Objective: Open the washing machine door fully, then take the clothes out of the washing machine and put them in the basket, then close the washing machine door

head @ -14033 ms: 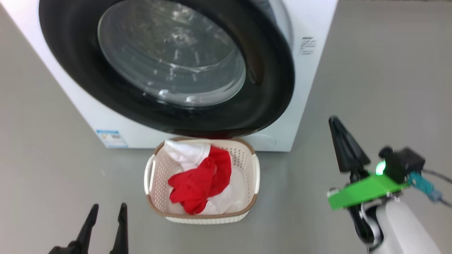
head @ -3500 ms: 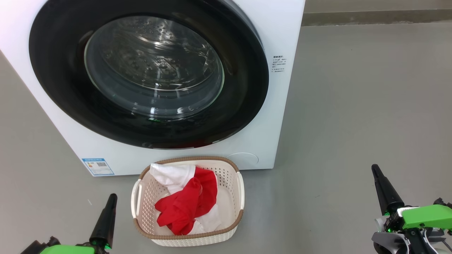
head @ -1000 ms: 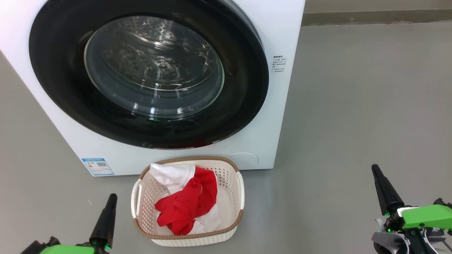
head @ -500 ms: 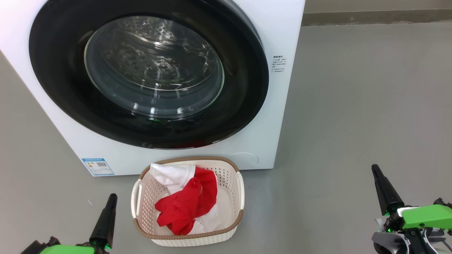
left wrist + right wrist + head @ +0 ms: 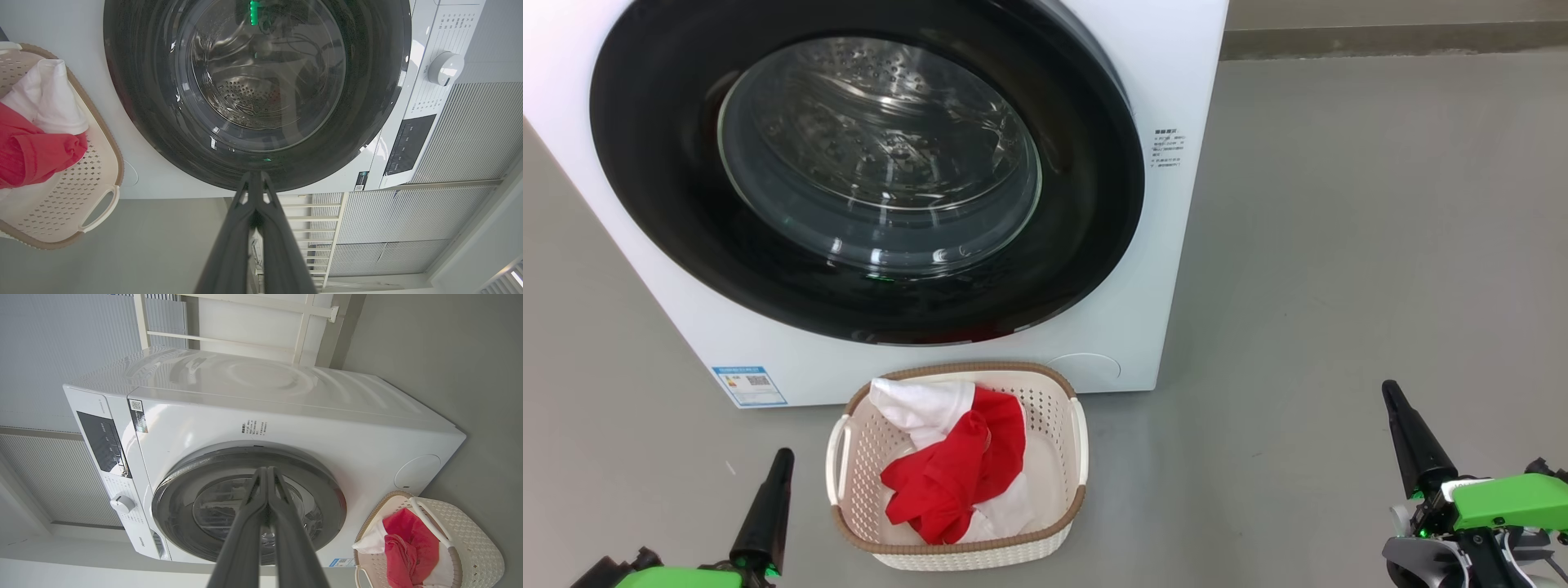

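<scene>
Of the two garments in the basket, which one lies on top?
The red garment: it drapes across the white garment, which peeks out beneath it at both ends of the basket.

A smooth, matte grey floor point(image 5: 1339, 245) stretches away under even light. Along its far edge runs a darker skirting strip point(image 5: 1388, 39), with a paler wall point(image 5: 1388, 12) above it. Seen from the wrist cameras, that wall is clad in pale grey ribbed panels point(image 5: 470, 134) with fine, close lines, divided by a plain flat trim band point(image 5: 449, 183). A cream-white frame point(image 5: 139, 318) of slim bars, like a railing or rack, stands against the panels.
</scene>
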Controlling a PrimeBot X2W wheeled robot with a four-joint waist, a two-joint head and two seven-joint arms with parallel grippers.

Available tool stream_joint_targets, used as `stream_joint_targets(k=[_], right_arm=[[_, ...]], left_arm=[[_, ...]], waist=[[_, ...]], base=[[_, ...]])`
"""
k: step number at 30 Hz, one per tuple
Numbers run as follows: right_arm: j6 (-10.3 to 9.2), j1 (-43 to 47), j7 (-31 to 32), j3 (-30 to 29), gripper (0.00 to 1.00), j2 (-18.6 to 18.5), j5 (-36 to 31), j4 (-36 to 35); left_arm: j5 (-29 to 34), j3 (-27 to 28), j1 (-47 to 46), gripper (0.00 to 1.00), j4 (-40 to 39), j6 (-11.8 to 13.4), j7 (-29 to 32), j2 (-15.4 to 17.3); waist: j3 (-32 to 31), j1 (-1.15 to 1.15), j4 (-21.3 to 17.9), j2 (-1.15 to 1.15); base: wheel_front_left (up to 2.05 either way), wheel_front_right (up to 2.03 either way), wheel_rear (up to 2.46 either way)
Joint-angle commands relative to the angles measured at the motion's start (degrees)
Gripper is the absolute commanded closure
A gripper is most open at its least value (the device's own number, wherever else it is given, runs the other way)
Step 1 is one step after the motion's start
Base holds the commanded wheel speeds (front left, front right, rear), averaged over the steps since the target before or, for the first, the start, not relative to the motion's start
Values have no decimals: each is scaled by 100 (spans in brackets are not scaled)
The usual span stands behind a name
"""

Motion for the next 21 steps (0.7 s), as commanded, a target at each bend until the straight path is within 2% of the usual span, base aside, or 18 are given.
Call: stream_joint_targets(k=[1, 21], right_arm=[[-4, -243, 34, 99, 100, -52, 0, -170], [-4, -243, 34, 100, 100, -52, 0, -170]], left_arm=[[-40, 202, -226, 100, -119, -40, 18, 61], [-40, 201, -226, 100, -119, -40, 18, 61]], waist=[[0, 0, 0, 0], [0, 0, 0, 0]], base=[[0, 0, 0], [0, 0, 0]])
